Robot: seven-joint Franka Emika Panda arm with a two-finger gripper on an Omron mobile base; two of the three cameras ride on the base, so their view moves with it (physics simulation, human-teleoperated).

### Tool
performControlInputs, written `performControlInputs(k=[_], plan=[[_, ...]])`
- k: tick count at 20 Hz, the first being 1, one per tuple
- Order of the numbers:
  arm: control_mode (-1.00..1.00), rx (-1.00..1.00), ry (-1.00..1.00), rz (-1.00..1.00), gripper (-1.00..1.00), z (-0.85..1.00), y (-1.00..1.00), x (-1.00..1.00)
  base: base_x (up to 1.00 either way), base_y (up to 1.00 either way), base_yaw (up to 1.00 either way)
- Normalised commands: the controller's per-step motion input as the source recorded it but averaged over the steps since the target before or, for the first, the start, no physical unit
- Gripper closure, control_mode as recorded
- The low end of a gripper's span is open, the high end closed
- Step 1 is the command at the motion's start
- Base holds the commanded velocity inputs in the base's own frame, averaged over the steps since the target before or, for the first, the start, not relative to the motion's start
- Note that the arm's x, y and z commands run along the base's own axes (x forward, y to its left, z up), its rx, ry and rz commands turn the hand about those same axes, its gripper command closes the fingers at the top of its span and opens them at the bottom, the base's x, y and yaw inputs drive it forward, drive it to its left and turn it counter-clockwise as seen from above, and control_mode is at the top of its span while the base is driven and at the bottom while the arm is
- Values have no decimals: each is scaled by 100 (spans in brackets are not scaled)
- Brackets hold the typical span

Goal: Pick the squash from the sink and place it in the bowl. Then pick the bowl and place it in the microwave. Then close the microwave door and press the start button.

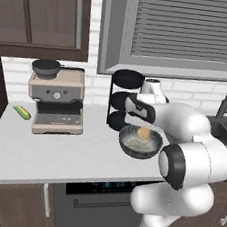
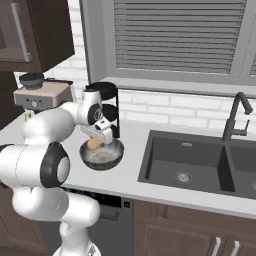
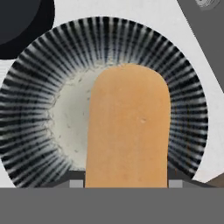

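My gripper [image 1: 145, 125] hangs just above the bowl [image 1: 127, 146], shut on the orange-tan squash [image 1: 143, 134], which lies roughly flat across the bowl. The right base view gives the same grip: gripper [image 2: 98, 137], squash [image 2: 93, 144], bowl [image 2: 105, 161] on the white counter left of the dark sink [image 2: 165, 165]. Looking down from the hand, the squash [image 3: 128, 127] covers the middle of the streaked bowl [image 3: 35, 109], and the gripper [image 3: 127, 184] clamps its near end. The microwave and its door are out of view.
A black stacked rack [image 1: 125, 99] stands right behind the bowl. A beige coffee machine [image 1: 56, 101] and a yellow-green corn-like piece [image 1: 22, 112] sit further left. The tall dark faucet [image 2: 235, 117] rises behind the sink. The counter's front edge runs close below the bowl.
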Motion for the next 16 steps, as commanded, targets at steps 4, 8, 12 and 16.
performControlInputs(k=[4, 8, 12, 16], plan=[[-100, 0, 0, 0, 100, -40, 0, 20, 0, 0, 0], [-100, 0, 0, 0, 100, -49, 0, 13, 0, 0, 0], [-100, 0, 0, 0, 100, -47, 0, 14, 0, 0, 0], [-100, 0, 0, 0, 100, -32, 0, 7, 0, 0, 0]])
